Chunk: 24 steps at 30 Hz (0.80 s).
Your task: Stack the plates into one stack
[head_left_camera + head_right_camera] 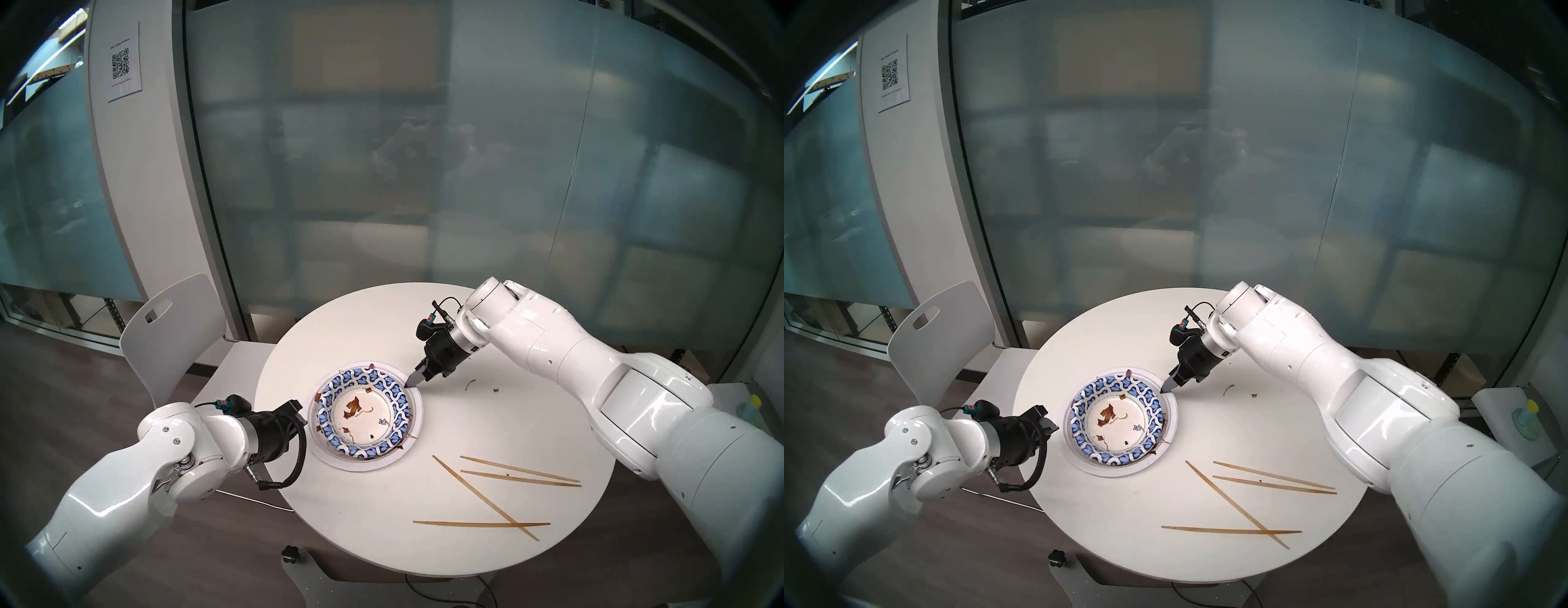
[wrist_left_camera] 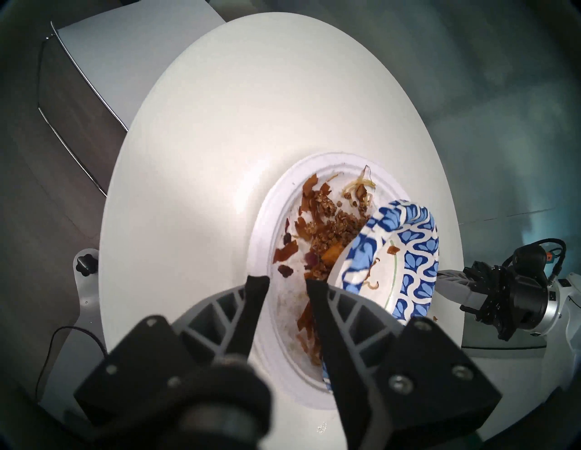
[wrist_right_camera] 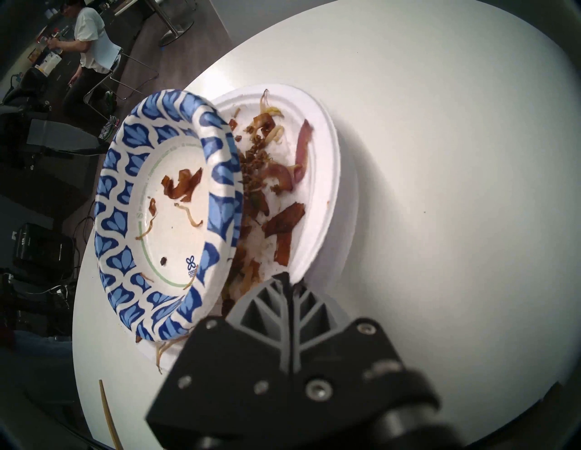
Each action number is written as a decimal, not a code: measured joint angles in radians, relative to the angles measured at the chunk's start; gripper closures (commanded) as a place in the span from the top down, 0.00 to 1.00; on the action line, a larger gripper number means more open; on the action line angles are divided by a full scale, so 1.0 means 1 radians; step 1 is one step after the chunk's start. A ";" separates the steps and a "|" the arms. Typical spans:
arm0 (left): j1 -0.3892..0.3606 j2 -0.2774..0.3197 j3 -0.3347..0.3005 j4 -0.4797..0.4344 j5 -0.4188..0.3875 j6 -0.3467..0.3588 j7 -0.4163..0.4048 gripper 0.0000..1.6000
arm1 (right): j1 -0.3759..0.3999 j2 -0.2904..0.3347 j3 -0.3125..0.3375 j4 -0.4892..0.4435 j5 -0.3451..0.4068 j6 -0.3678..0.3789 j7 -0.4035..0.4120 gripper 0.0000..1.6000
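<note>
Frosted glass walls curved behind a round white table (image 1: pixel 424 322), with a white chair (image 1: pixel 178 335) at its far left edge. Near the table's middle sat the stack (image 1: pixel 368 418): a blue-patterned plate (image 1: pixel 335 433) nested on a wider white plate (image 1: pixel 413 441), both soiled with brown food scraps (image 3: pixel 283 226). From the wrist cameras the blue plate looked tilted, one side lifted off the scraps below; how many plates lay in the pile I could not tell. The right gripper (image 1: pixel 413 379) pointed down at the far right rim of the stack, its fingers pressed together, and in its own wrist view they seemed to pinch the white plate's edge (image 3: pixel 290 279), though that spot was small and partly hidden. The left gripper (image 2: pixel 287 282) hung just beside the near left rim, its fingers (image 2: pixel 256 289) apart with a gap between them and nothing clamped; one finger lay close to the blue plate's edge. Four chopsticks (image 1: pixel 519 471) lay scattered on the near right part of the table, well apart from the stack, two of them crossing. A few crumbs (image 1: pixel 494 389) lay right of the right gripper.
</note>
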 measured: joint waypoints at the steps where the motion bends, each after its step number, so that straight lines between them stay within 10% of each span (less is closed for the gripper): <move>1: 0.003 0.001 -0.003 0.000 -0.001 -0.001 -0.001 0.57 | 0.001 -0.001 0.000 0.002 -0.001 -0.001 0.001 0.00; 15: 0.005 0.013 -0.035 0.002 -0.029 -0.008 -0.012 0.58 | 0.023 -0.010 -0.010 0.011 -0.027 -0.013 0.021 0.00; 24: -0.009 0.015 -0.040 -0.001 -0.044 -0.009 -0.012 0.59 | 0.044 -0.011 -0.057 0.003 -0.071 0.019 -0.004 0.29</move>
